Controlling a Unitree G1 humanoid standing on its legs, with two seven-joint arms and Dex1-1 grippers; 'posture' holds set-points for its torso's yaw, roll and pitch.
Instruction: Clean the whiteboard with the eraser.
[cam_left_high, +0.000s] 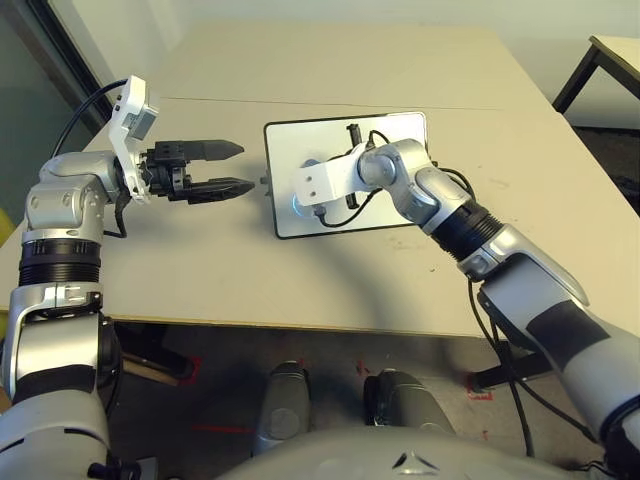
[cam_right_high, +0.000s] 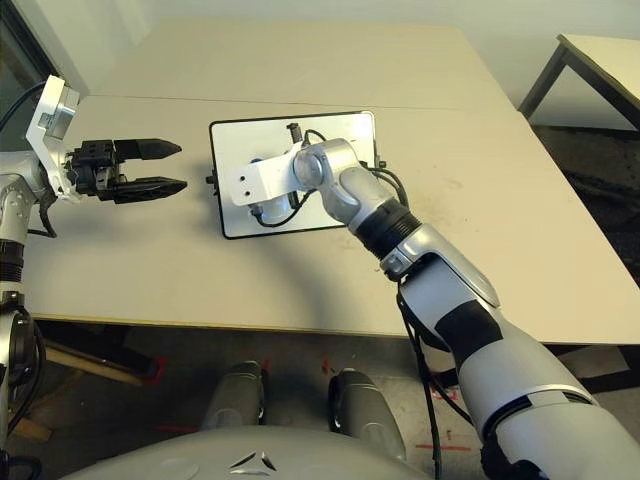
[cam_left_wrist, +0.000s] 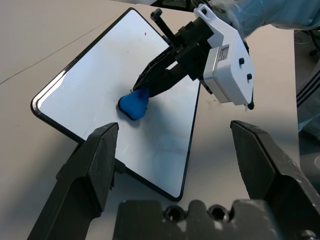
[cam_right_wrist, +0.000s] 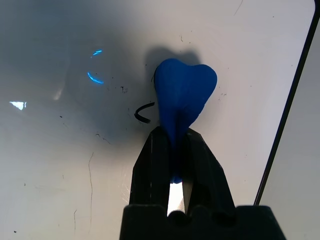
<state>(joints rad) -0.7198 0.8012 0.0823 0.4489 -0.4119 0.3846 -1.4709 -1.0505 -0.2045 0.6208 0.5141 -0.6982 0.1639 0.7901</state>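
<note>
Right wrist view: right gripper (cam_right_wrist: 172, 145) fingers grasp the eraser (cam_right_wrist: 184, 95), pressed on the whiteboard (cam_right_wrist: 75, 165). Left gripper (cam_left_high: 232, 168), frame left, fingers released.

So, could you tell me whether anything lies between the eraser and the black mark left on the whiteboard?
Nothing visible does. The right gripper is shut on the eraser, which sits on the whiteboard right beside the small curved black mark, with bare board between them.
</note>
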